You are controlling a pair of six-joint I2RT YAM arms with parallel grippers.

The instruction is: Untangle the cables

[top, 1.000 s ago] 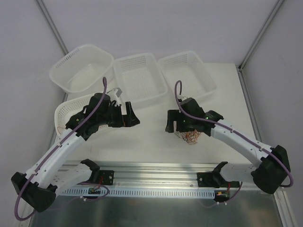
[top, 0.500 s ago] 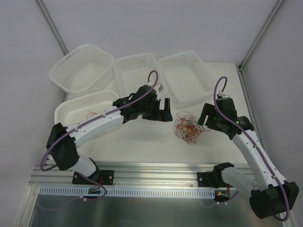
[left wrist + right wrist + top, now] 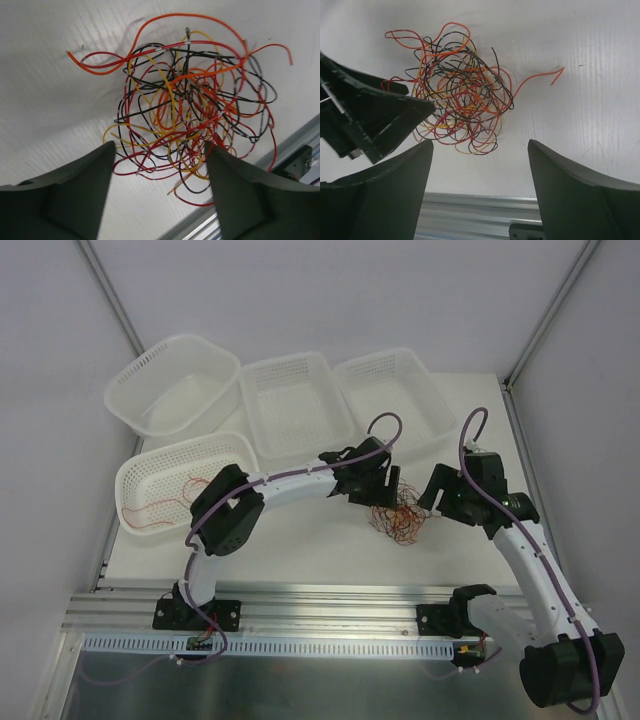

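I am looking down on a white surface where the cables are lying in one loose knot of red, orange, yellow and black wire, between my two arms. The left tool is hovering just over the knot, jaws standing wide apart and gripping nothing. The right tool is hanging near the knot, jaws likewise spread and empty. A few separate red wires are lying in the near-left white basket.
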